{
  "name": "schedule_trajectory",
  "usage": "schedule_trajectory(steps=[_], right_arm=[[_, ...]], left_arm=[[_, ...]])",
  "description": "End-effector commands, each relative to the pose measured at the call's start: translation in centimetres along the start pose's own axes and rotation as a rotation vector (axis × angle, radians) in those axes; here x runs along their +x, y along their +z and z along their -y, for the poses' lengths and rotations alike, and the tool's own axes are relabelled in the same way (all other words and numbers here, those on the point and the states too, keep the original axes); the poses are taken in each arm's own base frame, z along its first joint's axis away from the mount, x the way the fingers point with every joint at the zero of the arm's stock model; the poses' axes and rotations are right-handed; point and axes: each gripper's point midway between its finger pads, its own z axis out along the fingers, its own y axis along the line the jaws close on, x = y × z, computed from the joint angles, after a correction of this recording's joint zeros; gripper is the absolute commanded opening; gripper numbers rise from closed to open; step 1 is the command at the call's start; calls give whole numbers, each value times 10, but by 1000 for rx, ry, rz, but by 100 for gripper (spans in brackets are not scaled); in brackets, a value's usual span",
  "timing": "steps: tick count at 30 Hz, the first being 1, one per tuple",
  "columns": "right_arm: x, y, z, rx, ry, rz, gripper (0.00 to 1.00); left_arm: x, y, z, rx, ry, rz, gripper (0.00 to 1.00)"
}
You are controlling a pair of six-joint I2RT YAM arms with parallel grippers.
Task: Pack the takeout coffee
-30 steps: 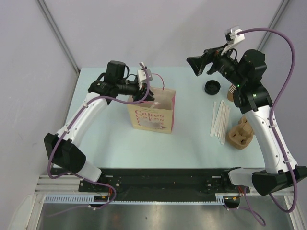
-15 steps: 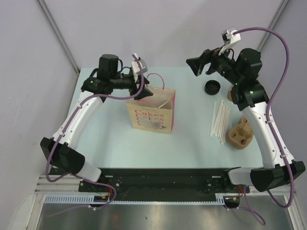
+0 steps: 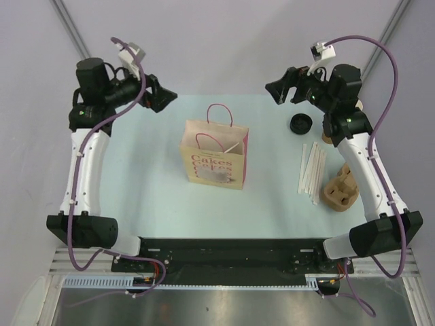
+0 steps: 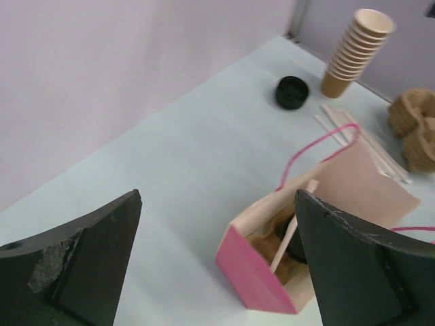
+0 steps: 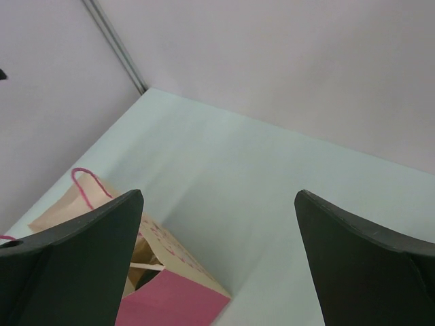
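Two arms, both raised and both empty. The left gripper (image 3: 165, 99) is hanging high over the far-left corner of the pale blue table (image 3: 156, 197), its jaws spread wide with nothing between them. The right gripper (image 3: 274, 90) is mirroring it over the far right, likewise gaping and holding nothing.

Between them the tan paper carrier bag with pink sides and pink cord handles (image 3: 214, 157) is standing upright at mid-table, its mouth open upward. I am reading the dark round shape deep inside that bag as the black lid of the small tan paper takeout coffee cup (image 4: 281, 229). A thin pale stick (image 4: 279, 255) is leaning across it. The cup's wall is hidden, so I am judging rather than seeing that it is sitting upright, long axis vertical.

From the left gripper the cup is lying below and towards the robot's right; from the right gripper, below and towards its left. Neither is clearly nearer, and both are well apart from the bag. I am taking the packing as done, so any coming move is turning on keeping clear of the handles.

The loose black plastic lid (image 3: 300, 123), the stack of lidless tan cups (image 4: 353, 51), the pale wooden stirrers (image 3: 312, 166) and the brown moulded-pulp carrier (image 3: 341, 189) are lying at the right side, apart from the bag.
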Motion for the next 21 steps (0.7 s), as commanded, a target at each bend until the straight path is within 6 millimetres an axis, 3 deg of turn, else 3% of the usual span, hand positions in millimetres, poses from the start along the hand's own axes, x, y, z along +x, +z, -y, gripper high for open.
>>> schedule_trajectory(steps=[1, 6, 9, 12, 13, 15, 16, 19, 21], right_arm=[[14, 6, 22, 51, 41, -38, 100], [46, 7, 52, 128, 107, -136, 100], [73, 3, 63, 151, 115, -220, 99], [99, -7, 73, 183, 116, -284, 100], [106, -11, 76, 194, 108, -300, 100], [116, -20, 80, 214, 107, -326, 100], [131, -25, 83, 227, 115, -360, 100], [150, -39, 87, 248, 115, -406, 100], [159, -46, 90, 262, 97, -426, 100]], left_arm=[[7, -36, -36, -175, -140, -43, 100], [57, -57, -74, -346, -226, -198, 100], [97, -62, -84, -413, -290, -321, 100], [131, -68, -86, -452, -337, -412, 100], [152, -68, -85, -455, -357, -448, 99], [169, -71, -80, -451, -357, -472, 100], [191, -71, -79, -456, -379, -505, 100], [226, -75, -71, -458, -412, -554, 100], [237, -79, -68, -478, -407, -560, 99]])
